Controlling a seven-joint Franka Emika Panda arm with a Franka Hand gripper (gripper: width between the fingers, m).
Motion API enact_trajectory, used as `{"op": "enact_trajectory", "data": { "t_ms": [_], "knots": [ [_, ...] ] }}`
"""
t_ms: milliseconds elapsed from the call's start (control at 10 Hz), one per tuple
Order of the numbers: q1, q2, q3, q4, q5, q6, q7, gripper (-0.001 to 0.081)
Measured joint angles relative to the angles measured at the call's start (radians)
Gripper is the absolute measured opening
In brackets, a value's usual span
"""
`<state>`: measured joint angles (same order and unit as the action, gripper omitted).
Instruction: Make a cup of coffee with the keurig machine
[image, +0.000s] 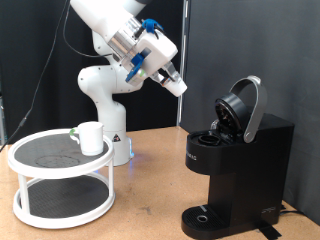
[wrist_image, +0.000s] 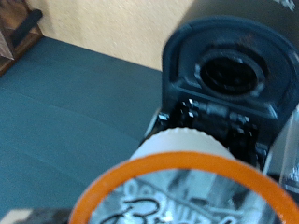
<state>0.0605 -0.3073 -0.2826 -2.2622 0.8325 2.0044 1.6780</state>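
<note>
The keurig machine is black and stands at the exterior view's right with its domed lid raised. My gripper hangs in the air above and to the left of it, shut on a coffee pod. In the wrist view the pod, white-sided with an orange rim, fills the foreground, and the machine's open lid and pod chamber lie just beyond it. The white cup stands on the top shelf of a round white rack at the exterior view's left.
The cup's handle, with a green mark, is at its left. The arm's white base stands behind the rack. The machine's round drip tray is bare. A black curtain hangs behind the wooden table.
</note>
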Motion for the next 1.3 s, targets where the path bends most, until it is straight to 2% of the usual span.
{"op": "enact_trajectory", "data": {
  "t_ms": [400,600,1100,1300],
  "knots": [
    [0.002,0.042,0.001,0.064,0.034,-0.123,0.075,0.0465],
    [0.002,0.061,0.011,0.092,0.034,-0.159,0.088,0.0465],
    [0.002,0.07,0.034,0.097,0.009,-0.115,0.089,0.0465],
    [0.001,0.071,0.034,0.094,0.009,-0.124,0.088,0.0465]
  ]
}}
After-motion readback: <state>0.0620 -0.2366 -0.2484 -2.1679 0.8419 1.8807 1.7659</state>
